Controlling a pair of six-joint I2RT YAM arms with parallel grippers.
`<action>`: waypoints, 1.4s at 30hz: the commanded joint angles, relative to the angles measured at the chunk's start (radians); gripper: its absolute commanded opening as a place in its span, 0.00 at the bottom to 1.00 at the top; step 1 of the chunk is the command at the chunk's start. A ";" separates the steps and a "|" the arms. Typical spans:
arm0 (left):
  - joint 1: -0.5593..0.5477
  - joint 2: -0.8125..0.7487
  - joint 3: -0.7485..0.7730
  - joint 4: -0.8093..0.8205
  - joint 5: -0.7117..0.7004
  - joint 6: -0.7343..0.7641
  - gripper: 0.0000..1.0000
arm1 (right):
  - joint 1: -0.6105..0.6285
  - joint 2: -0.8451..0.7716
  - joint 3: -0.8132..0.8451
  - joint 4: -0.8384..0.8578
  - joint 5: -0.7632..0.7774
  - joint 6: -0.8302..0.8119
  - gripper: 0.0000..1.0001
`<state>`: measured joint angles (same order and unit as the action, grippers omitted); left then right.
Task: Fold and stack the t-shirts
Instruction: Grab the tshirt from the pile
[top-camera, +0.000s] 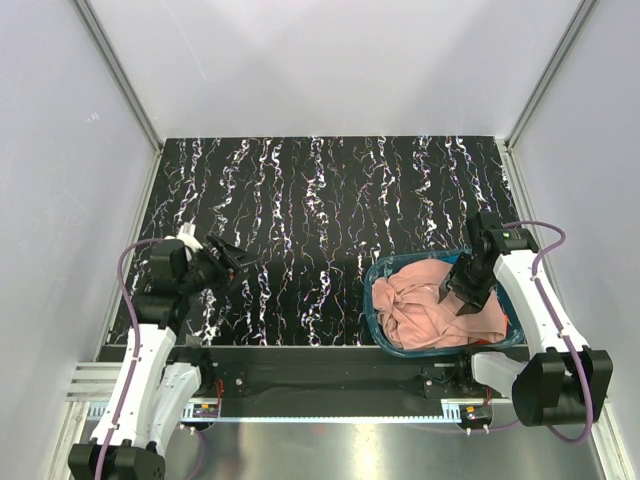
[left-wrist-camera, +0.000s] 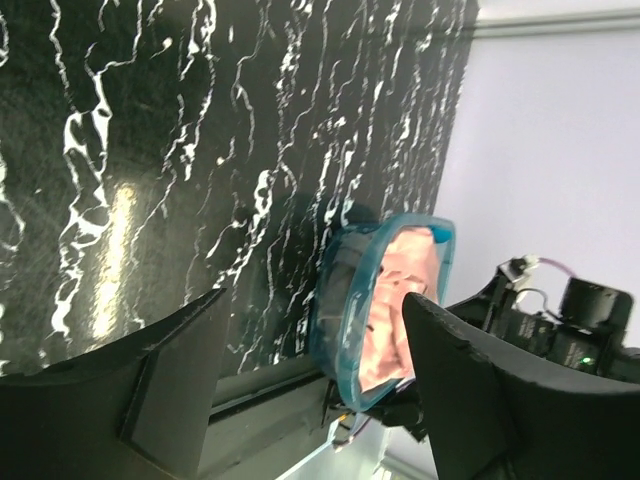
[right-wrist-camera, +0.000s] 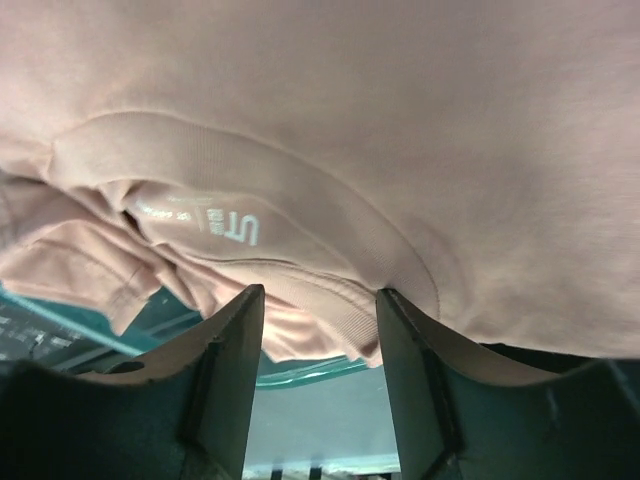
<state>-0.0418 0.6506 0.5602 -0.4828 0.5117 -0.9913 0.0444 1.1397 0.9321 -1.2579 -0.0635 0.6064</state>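
Pink shirt (top-camera: 412, 305) bunched up inside the blue tub (top-camera: 372, 292), tub set on the right of the black table (top-camera: 320, 200), right gripper (top-camera: 464, 303) part open over the shirt collar, left gripper (top-camera: 232, 262) spread wide, nothing held, well apart on the left.

- Pink t-shirt (top-camera: 420, 305): soft, matt cloth with a ribbed collar.
- Tub (top-camera: 369, 295): translucent blue plastic, glossy.
- Table (top-camera: 300, 220): smooth, glossy black marbled top.
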 joint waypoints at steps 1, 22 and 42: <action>0.003 -0.009 0.078 -0.040 0.039 0.074 0.74 | 0.006 -0.021 0.051 -0.018 0.112 0.006 0.57; 0.002 0.060 0.165 -0.102 0.047 0.126 0.59 | 0.006 0.014 0.004 -0.083 0.037 0.006 0.39; -0.053 0.110 0.260 -0.079 0.136 0.189 0.54 | 0.005 0.222 1.340 -0.225 0.057 -0.129 0.00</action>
<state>-0.0742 0.7578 0.7750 -0.6037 0.5781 -0.8215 0.0467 1.2915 1.9972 -1.3746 -0.0269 0.5285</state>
